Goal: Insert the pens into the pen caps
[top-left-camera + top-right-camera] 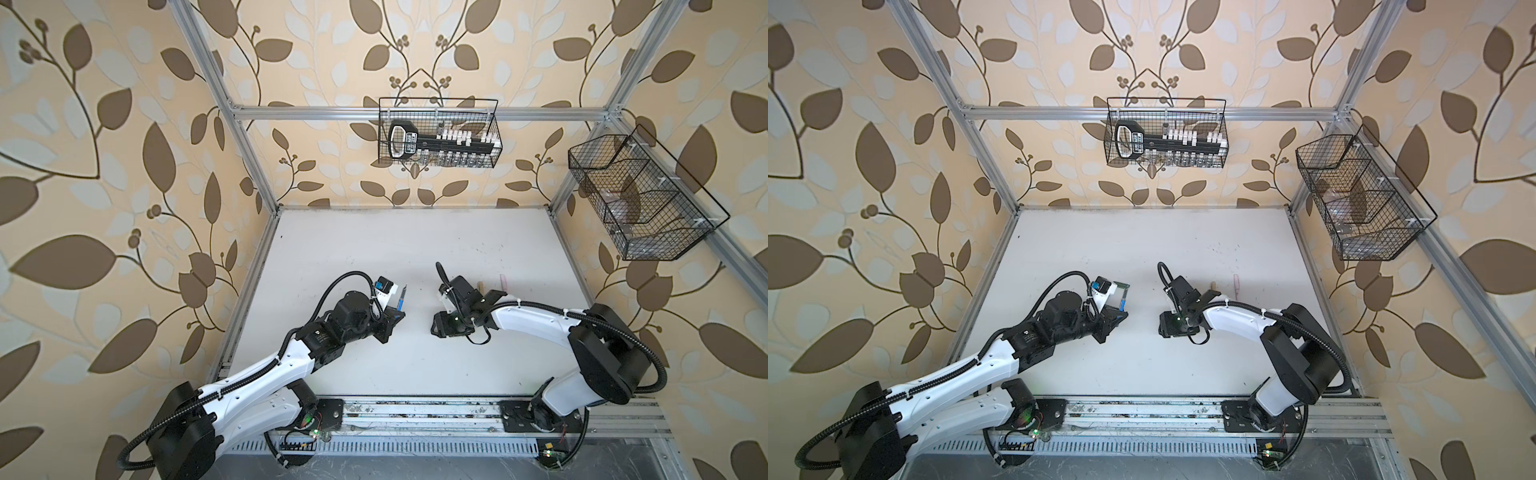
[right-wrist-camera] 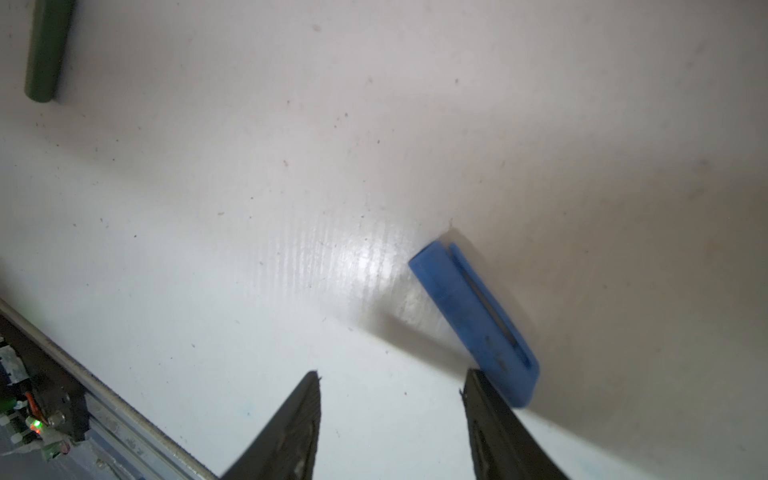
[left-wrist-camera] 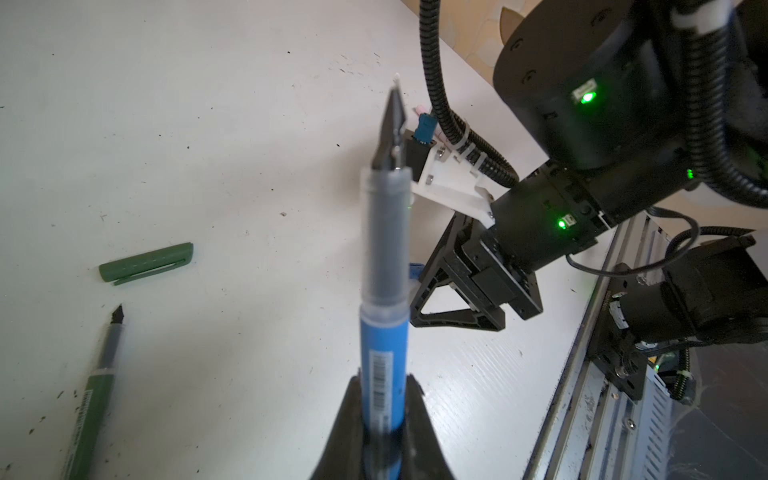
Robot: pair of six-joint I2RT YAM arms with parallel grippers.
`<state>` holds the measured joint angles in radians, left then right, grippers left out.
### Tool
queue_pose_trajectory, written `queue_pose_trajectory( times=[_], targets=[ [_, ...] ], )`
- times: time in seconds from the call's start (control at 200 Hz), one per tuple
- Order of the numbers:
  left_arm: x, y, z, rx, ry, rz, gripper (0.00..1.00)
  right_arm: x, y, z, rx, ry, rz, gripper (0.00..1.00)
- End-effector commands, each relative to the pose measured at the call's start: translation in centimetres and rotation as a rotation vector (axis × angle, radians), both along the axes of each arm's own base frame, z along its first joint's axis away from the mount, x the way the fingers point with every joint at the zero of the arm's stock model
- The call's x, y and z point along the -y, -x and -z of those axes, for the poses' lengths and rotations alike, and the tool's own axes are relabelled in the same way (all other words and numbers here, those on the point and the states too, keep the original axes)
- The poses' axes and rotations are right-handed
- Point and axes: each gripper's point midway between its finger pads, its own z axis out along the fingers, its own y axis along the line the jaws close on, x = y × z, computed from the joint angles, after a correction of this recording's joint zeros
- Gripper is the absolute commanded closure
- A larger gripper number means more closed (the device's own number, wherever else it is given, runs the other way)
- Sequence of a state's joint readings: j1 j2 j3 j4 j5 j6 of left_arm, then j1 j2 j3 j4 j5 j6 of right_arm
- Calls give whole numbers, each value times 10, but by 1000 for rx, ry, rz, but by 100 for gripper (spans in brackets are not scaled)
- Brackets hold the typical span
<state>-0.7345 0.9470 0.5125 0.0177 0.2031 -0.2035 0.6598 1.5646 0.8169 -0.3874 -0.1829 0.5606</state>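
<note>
My left gripper (image 3: 384,399) is shut on the blue pen (image 3: 382,332), which it holds off the table with the dark tip pointing away; both top views show this pen (image 1: 402,298). My right gripper (image 2: 392,376) is open and low over the table, with nothing between its jaws. The blue pen cap (image 2: 469,307) lies flat just past one fingertip, which overlaps its near end. A green pen cap (image 3: 146,262) and the uncapped green pen (image 3: 97,386) lie apart on the table. A tan piece (image 1: 481,286) and a pale pink piece (image 1: 503,282) lie behind the right arm, partly hidden.
A wire basket (image 1: 438,133) with a black tool hangs on the back frame. Another wire basket (image 1: 640,195) hangs on the right. The metal rail (image 1: 415,415) with both arm bases runs along the white table's (image 1: 374,241) front edge.
</note>
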Motion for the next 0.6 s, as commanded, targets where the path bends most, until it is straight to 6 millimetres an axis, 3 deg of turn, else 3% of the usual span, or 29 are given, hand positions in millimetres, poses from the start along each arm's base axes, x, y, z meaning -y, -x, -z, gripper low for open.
queue_pose_trajectory(
  times=[0.0, 0.38, 0.595],
  targets=[
    [3, 0, -12, 48, 15, 15, 100, 9, -7, 8, 7, 32, 12, 43],
    [1, -1, -11, 51, 2, 8, 100, 15, -35, 8, 43, 99, 3, 42],
    [3, -1, -9, 43, 4, 16, 100, -5, -53, 4, 63, 80, -29, 42]
  ],
)
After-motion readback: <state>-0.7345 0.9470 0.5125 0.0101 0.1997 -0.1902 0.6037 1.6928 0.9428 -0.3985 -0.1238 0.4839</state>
